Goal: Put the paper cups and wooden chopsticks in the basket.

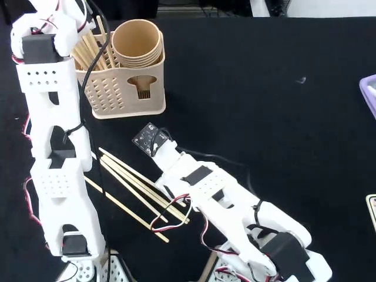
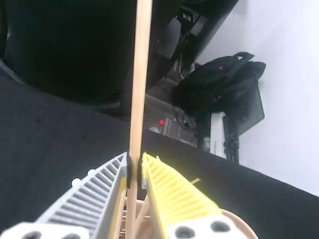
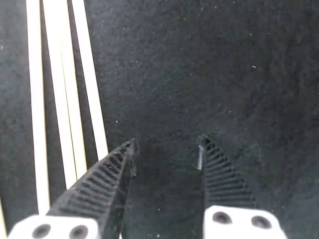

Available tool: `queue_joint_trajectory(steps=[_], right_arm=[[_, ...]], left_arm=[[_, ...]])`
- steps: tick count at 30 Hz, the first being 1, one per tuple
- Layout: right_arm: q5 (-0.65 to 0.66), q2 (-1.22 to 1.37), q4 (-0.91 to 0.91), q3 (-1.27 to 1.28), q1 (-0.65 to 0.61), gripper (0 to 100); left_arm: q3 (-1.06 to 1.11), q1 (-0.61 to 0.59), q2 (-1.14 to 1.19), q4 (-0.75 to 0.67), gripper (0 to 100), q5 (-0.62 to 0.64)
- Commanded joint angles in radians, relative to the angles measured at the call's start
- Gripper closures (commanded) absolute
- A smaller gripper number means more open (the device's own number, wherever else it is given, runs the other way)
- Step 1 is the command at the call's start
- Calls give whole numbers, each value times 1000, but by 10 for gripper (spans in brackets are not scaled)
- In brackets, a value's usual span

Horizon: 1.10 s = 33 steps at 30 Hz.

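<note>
**A:** Chopstick (image 2: 139, 74) status?

**B:** Clamped upright in my left gripper (image 2: 134, 167), above the basket (image 1: 126, 94) that holds the stacked paper cups (image 1: 137, 41). I judge this the drop-in step.

**A:** Next?

**B:** Lower it, then let go. My right gripper (image 3: 167, 152) hangs spread beside the loose chopsticks (image 1: 129, 176) on the table (image 1: 282, 147).

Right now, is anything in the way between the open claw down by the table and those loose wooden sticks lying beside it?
Nothing visible stands in the way. The right gripper is open over the black table, and the chopsticks lie flat right beside it, with nothing between them but bare table.
</note>
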Motion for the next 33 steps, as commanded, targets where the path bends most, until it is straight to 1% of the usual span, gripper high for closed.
queue_joint_trajectory(steps=[1, 3, 5, 10, 14, 17, 18, 20, 24, 26, 28, 30, 33], right_arm=[[11, -4, -20, -51, 11, 807], [11, -4, -20, -51, 11, 807], [11, -4, -20, -51, 11, 807], [11, -4, -20, -51, 11, 807], [11, -2, -20, -51, 11, 807], [11, -2, -20, -51, 11, 807], [11, -4, -20, -51, 11, 807], [11, -4, -20, -51, 11, 807], [11, -5, -14, -50, 9, 807], [11, -5, -14, -51, 9, 807], [11, -5, -14, -51, 8, 807], [11, -8, -12, -51, 8, 807], [11, -53, 15, -48, 8, 807]], left_arm=[[-5, 15, -11, 6, 913, -84], [-5, 12, -11, 29, 847, -107], [-5, 5, -11, 48, 812, -107], [-30, 5, -26, 106, 823, -114], [-189, -2, -68, 244, 823, -115], [-312, -2, -80, 374, 823, -115], [-325, -2, -83, 414, 823, -117], [-298, -27, -112, 430, 825, -117], [-189, -150, -198, 430, 896, -114], [-104, -185, -255, 430, 938, -114], [13, -211, -344, 430, 955, -118], [200, -232, -451, 430, 955, -153], [539, -242, -654, 427, 955, -245]])
